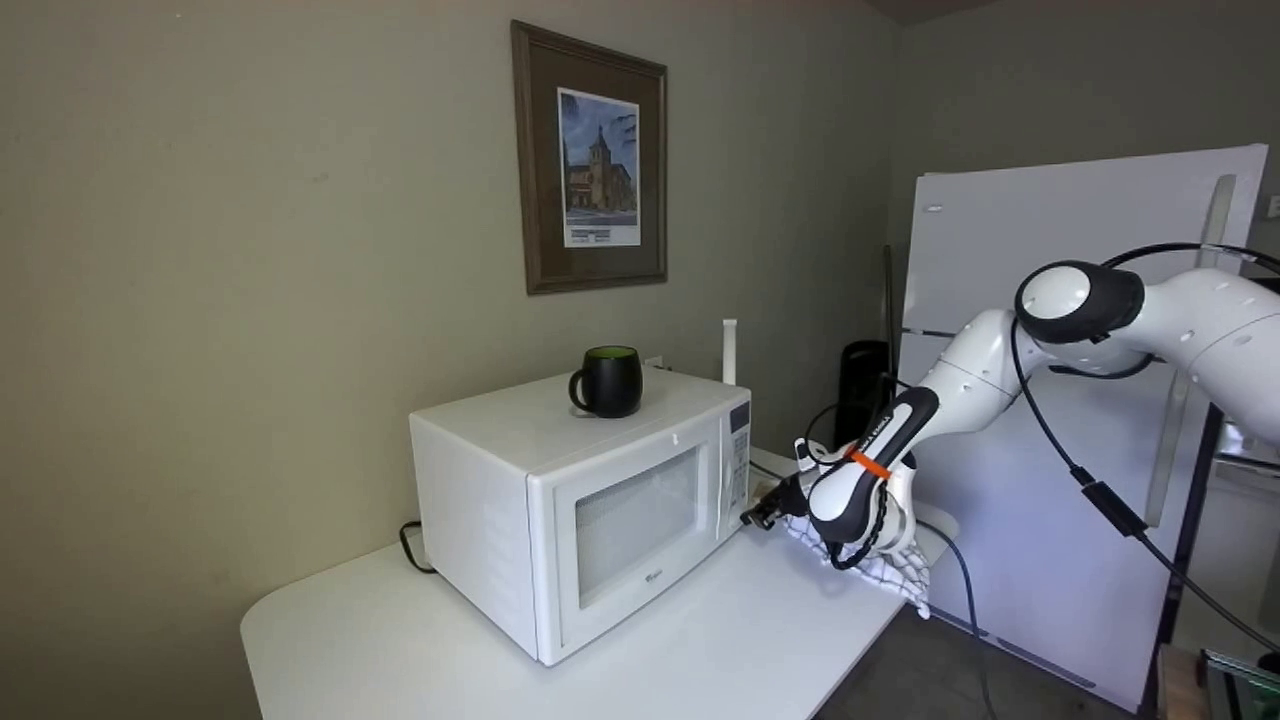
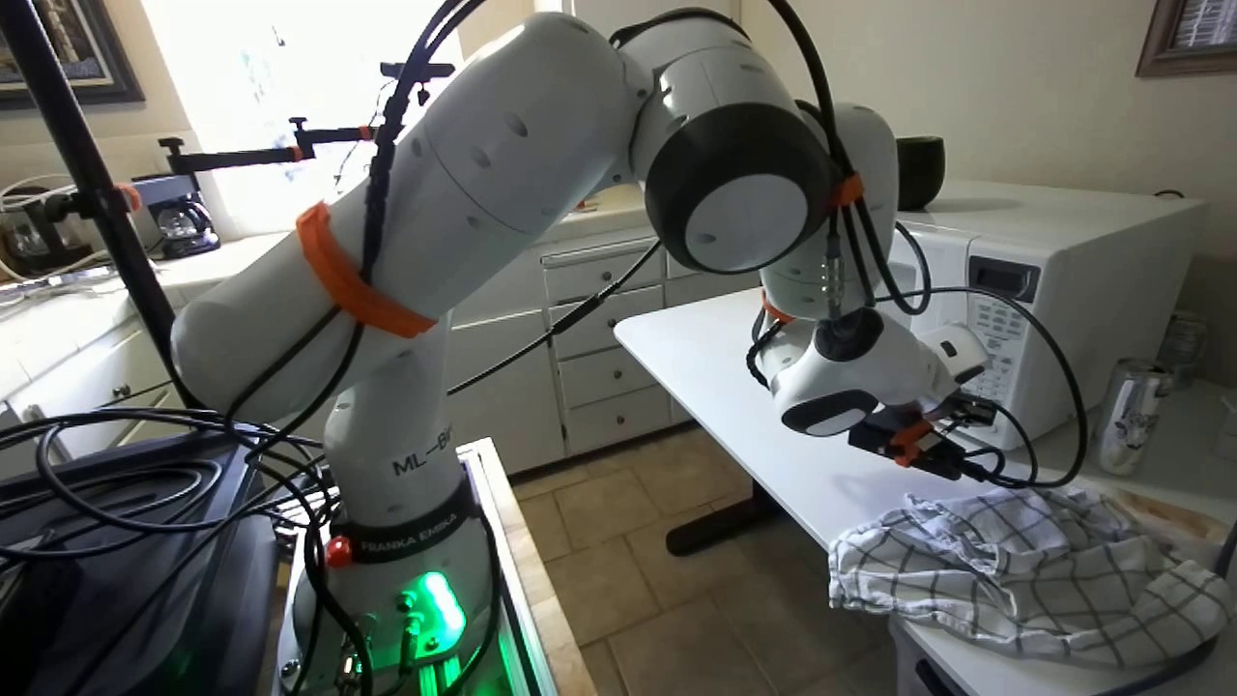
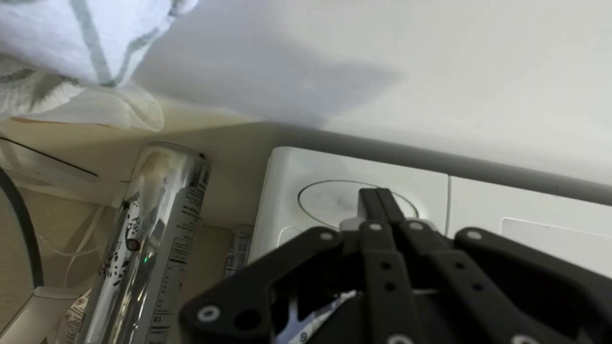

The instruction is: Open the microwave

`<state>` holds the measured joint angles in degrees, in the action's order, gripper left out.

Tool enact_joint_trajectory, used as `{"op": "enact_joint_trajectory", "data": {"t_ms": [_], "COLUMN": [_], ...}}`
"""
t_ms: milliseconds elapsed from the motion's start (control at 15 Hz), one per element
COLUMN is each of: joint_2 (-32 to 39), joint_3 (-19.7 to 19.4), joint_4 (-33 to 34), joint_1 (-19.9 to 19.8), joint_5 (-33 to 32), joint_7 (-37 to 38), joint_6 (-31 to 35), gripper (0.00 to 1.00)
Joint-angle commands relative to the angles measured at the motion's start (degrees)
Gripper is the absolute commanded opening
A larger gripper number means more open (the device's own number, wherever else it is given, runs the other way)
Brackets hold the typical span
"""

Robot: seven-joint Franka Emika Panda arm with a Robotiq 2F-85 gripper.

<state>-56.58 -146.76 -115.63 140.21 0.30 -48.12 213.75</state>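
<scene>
The white microwave (image 1: pixel 480 540) stands on a white table. It also shows in the other exterior view (image 2: pixel 1111 251). Its door (image 1: pixel 640 520) is shut against the body. The keypad panel (image 2: pixel 995 338) is beside the door. In the wrist view, an oval button (image 3: pixel 325 200) sits at the panel's lower end. My gripper (image 3: pixel 381 203) is shut with nothing between its fingertips. The tips are in front of the button's right part; I cannot tell whether they touch it. In an exterior view the gripper (image 1: pixel 755 517) is low at the microwave's front corner by the panel.
A black mug (image 1: pixel 612 385) stands on top of the microwave. A checked cloth (image 2: pixel 1024 580) lies on the table (image 1: pixel 720 620) below the arm. A shiny can (image 3: pixel 153 248) stands beside the microwave, near the gripper. Cables hang around the wrist.
</scene>
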Motion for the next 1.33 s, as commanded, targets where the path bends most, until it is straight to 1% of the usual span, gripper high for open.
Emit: {"op": "enact_joint_trajectory", "data": {"t_ms": [0, 267, 400, 600, 733, 867, 1000, 1067, 1200, 1267], "joint_2": [-3.00, -4.74, -6.38, -12.47, -13.99, -16.26, -12.90, -10.20, -5.75, -3.63], "joint_3": [0.95, 1.63, 1.76, 3.23, 2.26, 4.74, 1.61, 1.45, 1.87, 1.26], "joint_4": [3.19, 5.80, 7.75, 14.93, 17.55, 19.47, 14.82, 9.11, -0.07, -3.06], "joint_1": [-0.01, -0.08, 0.09, -0.18, 1.38, -0.18, 1.80, 0.30, -2.90, -3.19], "joint_5": [1.39, 1.89, 0.00, -2.70, -4.21, -2.15, -2.67, -2.39, -3.72, -2.64], "joint_7": [-3.31, -4.52, -3.45, -5.68, -5.55, -10.93, -6.80, -7.15, -6.49, -6.66], "joint_6": [-0.72, -0.10, 2.30, 4.74, 6.95, 5.32, 4.07, 3.79, 2.67, 1.42], "gripper": [0.00, 0.00, 0.00, 0.00, 0.00, 0.00, 0.00, 0.00, 0.00, 0.00]}}
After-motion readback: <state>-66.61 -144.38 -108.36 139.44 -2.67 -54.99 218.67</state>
